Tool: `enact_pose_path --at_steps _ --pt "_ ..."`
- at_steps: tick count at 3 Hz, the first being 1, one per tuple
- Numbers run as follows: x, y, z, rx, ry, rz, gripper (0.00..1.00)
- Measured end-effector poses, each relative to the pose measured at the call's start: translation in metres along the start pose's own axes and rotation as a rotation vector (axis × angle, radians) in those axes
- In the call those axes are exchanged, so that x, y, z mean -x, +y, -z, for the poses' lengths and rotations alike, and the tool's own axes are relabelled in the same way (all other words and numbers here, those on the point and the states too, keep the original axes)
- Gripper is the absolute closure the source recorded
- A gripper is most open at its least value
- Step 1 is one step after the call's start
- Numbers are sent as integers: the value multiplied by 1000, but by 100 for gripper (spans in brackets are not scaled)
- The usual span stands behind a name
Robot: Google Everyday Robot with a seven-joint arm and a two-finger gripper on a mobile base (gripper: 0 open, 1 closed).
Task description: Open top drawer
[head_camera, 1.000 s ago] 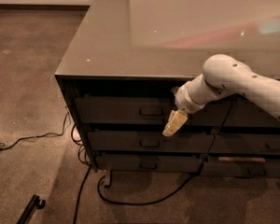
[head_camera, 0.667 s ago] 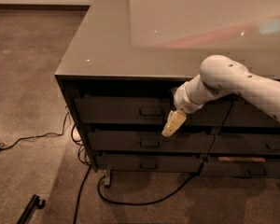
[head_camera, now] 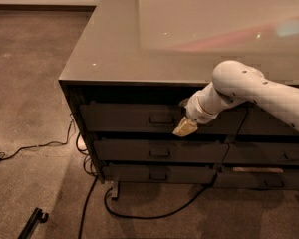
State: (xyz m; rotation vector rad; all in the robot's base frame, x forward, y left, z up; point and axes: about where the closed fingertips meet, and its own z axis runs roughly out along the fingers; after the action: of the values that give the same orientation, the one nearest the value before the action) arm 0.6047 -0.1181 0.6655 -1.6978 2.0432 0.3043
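Under the near edge of the cabinet [head_camera: 114, 54], the top drawer [head_camera: 119, 117] looks pushed fully in, its handle [head_camera: 161, 118] ungrasped, and just right of that handle hangs the gripper [head_camera: 185, 127], open or closed I cannot tell, so by my judgement catching the handle and pulling both remain.

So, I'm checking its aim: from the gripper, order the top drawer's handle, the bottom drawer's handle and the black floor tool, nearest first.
The gripper is in front of the top drawer.
1. top handle, just left.
2. bottom handle, below left.
3. black tool, on the floor, far left.
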Motion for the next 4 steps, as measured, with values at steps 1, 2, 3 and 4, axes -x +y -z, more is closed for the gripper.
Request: enact_pose_path --at_steps 1,2,3,4 --pt "2 5 3 16 -1 7 71" --pt "6 4 10 16 -1 7 95" --pt "7 4 11 16 -1 7 100" --pt "7 14 18 33 11 15 100"
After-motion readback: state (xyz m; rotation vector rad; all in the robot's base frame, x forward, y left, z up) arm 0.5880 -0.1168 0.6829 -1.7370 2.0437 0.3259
